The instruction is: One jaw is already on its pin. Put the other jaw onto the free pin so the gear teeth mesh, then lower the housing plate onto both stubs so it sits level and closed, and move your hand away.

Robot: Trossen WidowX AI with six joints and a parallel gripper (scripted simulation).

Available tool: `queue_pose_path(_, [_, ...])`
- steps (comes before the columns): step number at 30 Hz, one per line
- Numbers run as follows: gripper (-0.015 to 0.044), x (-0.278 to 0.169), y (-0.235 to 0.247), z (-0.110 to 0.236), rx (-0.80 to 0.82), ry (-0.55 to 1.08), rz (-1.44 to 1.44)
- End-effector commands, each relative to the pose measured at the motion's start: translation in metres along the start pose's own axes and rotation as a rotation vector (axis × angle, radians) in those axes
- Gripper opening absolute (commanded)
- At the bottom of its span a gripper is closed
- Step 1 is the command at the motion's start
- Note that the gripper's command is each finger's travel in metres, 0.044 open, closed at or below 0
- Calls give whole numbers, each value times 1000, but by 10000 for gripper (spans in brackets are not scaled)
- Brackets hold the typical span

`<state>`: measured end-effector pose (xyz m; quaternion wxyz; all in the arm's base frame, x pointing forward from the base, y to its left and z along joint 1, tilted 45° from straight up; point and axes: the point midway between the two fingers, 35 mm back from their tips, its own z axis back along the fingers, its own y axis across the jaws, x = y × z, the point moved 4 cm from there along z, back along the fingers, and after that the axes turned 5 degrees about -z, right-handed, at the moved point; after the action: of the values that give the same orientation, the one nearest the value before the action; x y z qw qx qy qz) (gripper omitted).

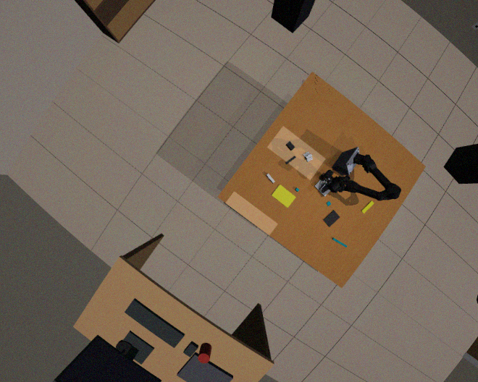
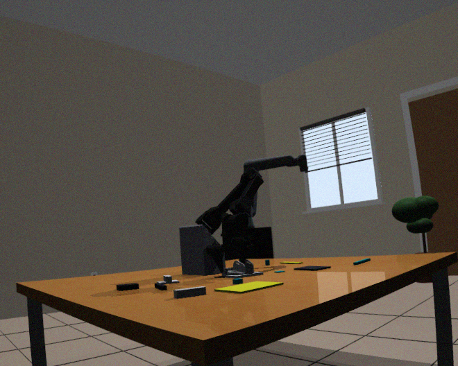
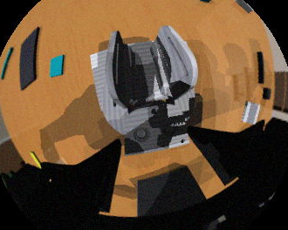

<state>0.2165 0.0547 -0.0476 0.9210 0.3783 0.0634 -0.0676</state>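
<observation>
The grey base plate (image 1: 323, 193) (image 2: 257, 274) (image 3: 99, 75) lies on the table. In the wrist view, a left jaw (image 3: 114, 83) and a right jaw (image 3: 188, 65) stand side by side on it, a gap between their tips. Some gear teeth (image 3: 180, 122) show near the right jaw's foot; whether they mesh is hidden in shadow. My gripper (image 3: 154, 136) is open and empty, over the plate's near end. A small silvery piece with a raised block, apparently the housing plate (image 1: 308, 156) (image 2: 167, 280) (image 3: 251, 112), lies apart on the table. The pins are hard to make out.
A tall grey box (image 1: 345, 160) (image 2: 198, 249) stands close beside the arm. Black blocks (image 1: 290, 145) (image 2: 127, 286), a pale bar (image 1: 270, 178) (image 2: 189, 292), a yellow sheet (image 1: 283, 196) (image 2: 249, 286) and a dark pad (image 1: 331, 218) (image 3: 29, 58) lie around the plate.
</observation>
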Motion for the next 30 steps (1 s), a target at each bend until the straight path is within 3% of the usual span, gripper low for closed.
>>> queue_pose_path(1, [440,6,-1,27,-6,-21,8])
queue_pose_path(6, [440,2,0,68,0,-19,8])
queue_pose_path(12, [440,2,-1,68,2,-25,4])
queue_pose_path(18, [440,-17,-6,118,-3,-19,7])
queue_pose_path(30, [440,-18,-6,119,-2,-19,7])
